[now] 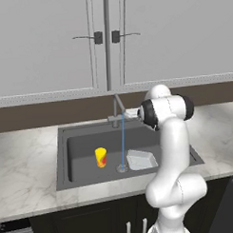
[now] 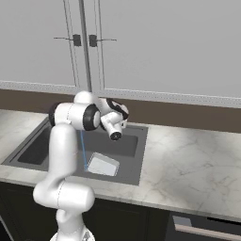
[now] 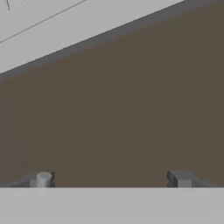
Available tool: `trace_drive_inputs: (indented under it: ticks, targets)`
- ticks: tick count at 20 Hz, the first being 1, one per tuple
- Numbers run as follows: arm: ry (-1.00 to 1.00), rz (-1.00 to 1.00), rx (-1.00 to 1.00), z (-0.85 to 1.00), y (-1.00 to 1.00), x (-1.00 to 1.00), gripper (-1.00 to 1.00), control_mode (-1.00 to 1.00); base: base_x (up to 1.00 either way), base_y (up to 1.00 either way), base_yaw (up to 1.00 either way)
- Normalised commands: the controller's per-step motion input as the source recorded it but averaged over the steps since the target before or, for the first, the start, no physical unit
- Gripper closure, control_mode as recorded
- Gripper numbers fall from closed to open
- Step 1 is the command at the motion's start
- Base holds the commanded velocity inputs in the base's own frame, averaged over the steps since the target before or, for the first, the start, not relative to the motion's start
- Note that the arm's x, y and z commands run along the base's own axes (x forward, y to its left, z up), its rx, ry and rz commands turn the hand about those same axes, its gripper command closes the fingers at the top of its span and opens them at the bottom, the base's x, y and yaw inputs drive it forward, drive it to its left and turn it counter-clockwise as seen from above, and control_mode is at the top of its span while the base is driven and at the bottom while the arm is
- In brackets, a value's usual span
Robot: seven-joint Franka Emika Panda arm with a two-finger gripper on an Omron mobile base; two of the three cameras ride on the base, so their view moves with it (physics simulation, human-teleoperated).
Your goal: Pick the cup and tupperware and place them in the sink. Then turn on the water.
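Even, flat rendered light, no glare; soft shadow inside sink [image 1: 83, 138] basin; hand view slightly blurry, low resolution, no edge distortion.

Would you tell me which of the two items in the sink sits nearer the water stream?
The tupperware, pale and rectangular, lies just beside the water; the yellow cup stands farther off.

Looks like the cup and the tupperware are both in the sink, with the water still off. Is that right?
Not quite. The cup and the tupperware do sit in the sink, but the water is running: the left base view shows a thin blue stream falling from the faucet to the drain.
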Motion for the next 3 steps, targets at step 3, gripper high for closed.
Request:
trace_drive_inputs:
  ticks: [3]
  targets:
    - [0.00,0.01,0.00,0.00,-0.38,0.00,-1.00,-1.00,0.00,0.00,0.00]
